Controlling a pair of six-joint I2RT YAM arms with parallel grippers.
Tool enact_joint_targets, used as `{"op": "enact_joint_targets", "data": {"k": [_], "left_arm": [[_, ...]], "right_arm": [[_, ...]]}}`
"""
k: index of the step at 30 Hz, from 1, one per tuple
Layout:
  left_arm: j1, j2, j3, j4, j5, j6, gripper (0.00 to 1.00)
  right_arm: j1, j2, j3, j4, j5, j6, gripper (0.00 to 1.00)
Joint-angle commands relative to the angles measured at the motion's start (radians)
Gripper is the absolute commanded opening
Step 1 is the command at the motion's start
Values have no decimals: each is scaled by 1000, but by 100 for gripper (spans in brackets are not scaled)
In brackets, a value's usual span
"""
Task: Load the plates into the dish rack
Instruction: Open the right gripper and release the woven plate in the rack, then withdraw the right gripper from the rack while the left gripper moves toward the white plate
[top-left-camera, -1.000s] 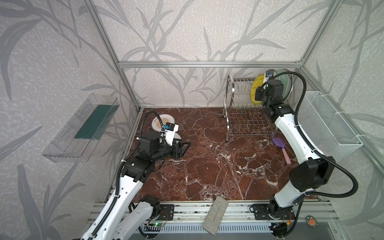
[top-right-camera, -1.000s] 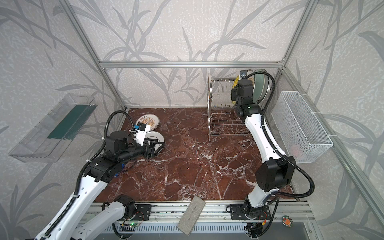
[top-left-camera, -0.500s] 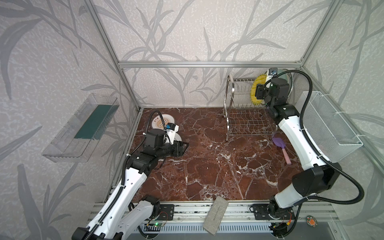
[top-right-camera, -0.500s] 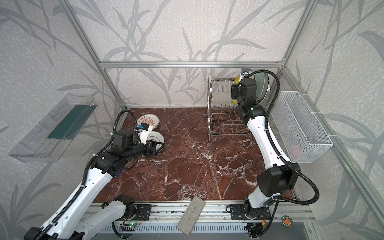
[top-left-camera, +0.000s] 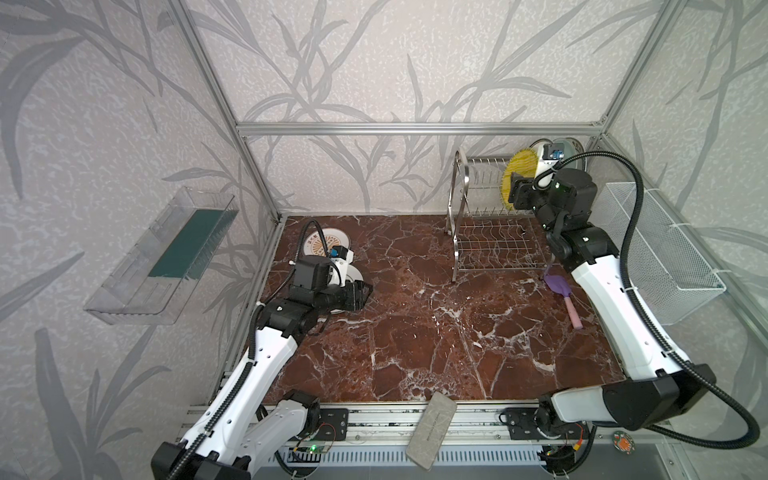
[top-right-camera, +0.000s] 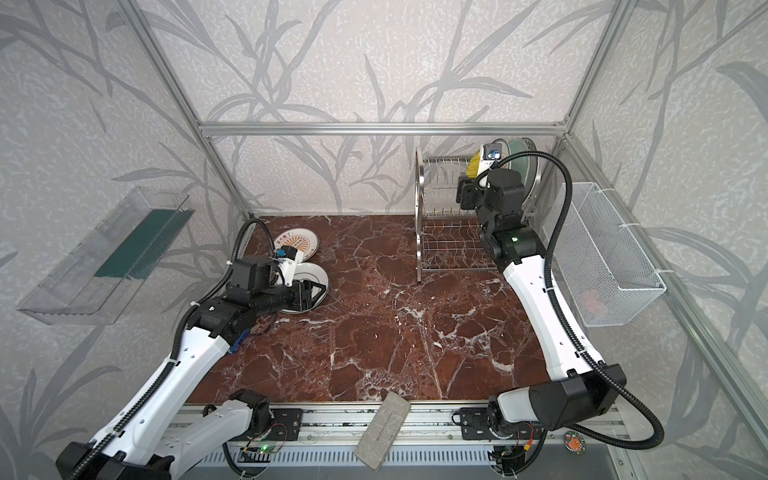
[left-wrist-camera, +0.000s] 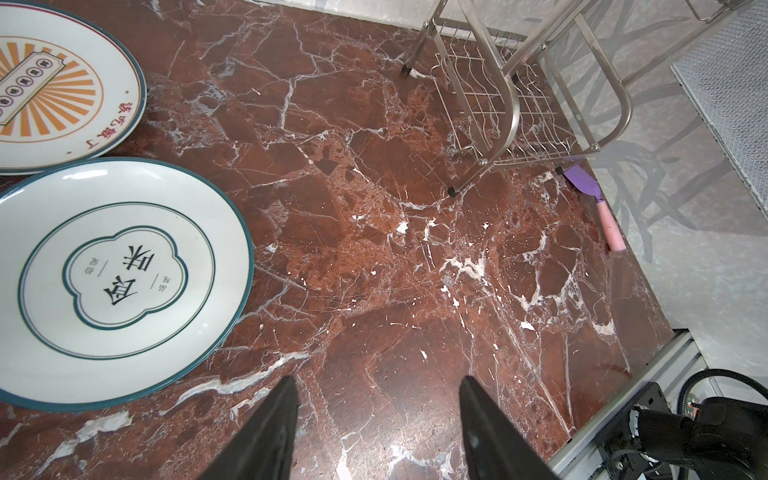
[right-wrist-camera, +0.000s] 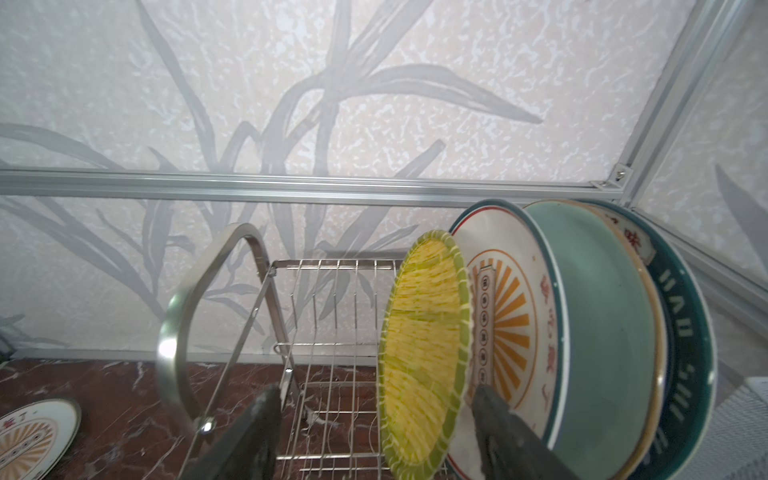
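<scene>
Top views first: the right gripper (top-left-camera: 514, 195) has just let go. Its jaws now stand apart up at the top tier of the dish rack (top-left-camera: 490, 245), and the yellow plate (top-left-camera: 517, 172) it was clutching a second ago stands on edge by itself right at its tips, so I'd call that one loaded. The left gripper (top-right-camera: 313, 291) has turned a little and come down a bit, still well above the table, jaws apart and empty. The teal-rimmed plate (top-right-camera: 321, 275) lies flat just beside it and the loose sunburst plate (top-right-camera: 297, 243) a bit beyond, so two are left by my count and the teal one looks next. Left wrist view: open jaws over bare table (left-wrist-camera: 374, 249), nothing between them, both flat plates edge to edge off to one side, the rack well ahead with a purple spatula (left-wrist-camera: 590, 187) by its foot. Right wrist view: the yellow plate sits upright between the spread jaws and isn't pinched as far as I can see. Behind it are the racked sunburst plate (right-wrist-camera: 511, 316), the mint plate (right-wrist-camera: 598, 311) and more I can't separate, with free slots on the gripper's other side. The table is glossy red-brown marble with white veins, probably slick under a flat plate. Around it are leaf-print walls and an aluminium frame, with a white mesh basket (top-left-camera: 665, 257) past the right arm and a clear plastic tray (top-left-camera: 166, 257) past the left
</scene>
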Motion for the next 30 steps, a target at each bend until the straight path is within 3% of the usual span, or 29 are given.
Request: {"op": "enact_joint_targets", "data": {"k": [1, 6, 18, 26, 30], "left_arm": [[5, -7, 35, -17, -26, -17, 60], [14, -21, 35, -21, -106, -46, 61], [27, -54, 32, -2, -137, -68, 61], [28, -22, -53, 120, -167, -223, 61], [28, -22, -117, 187, -265, -305, 61]], "right_arm": [[46, -46, -70, 31, -25, 27, 72], [131, -92, -211, 70, -47, 66, 72], [296, -123, -446, 121, -90, 122, 72], [347, -129, -597, 190, -153, 220, 72], [363, -112, -675, 240, -191, 280, 72]]}}
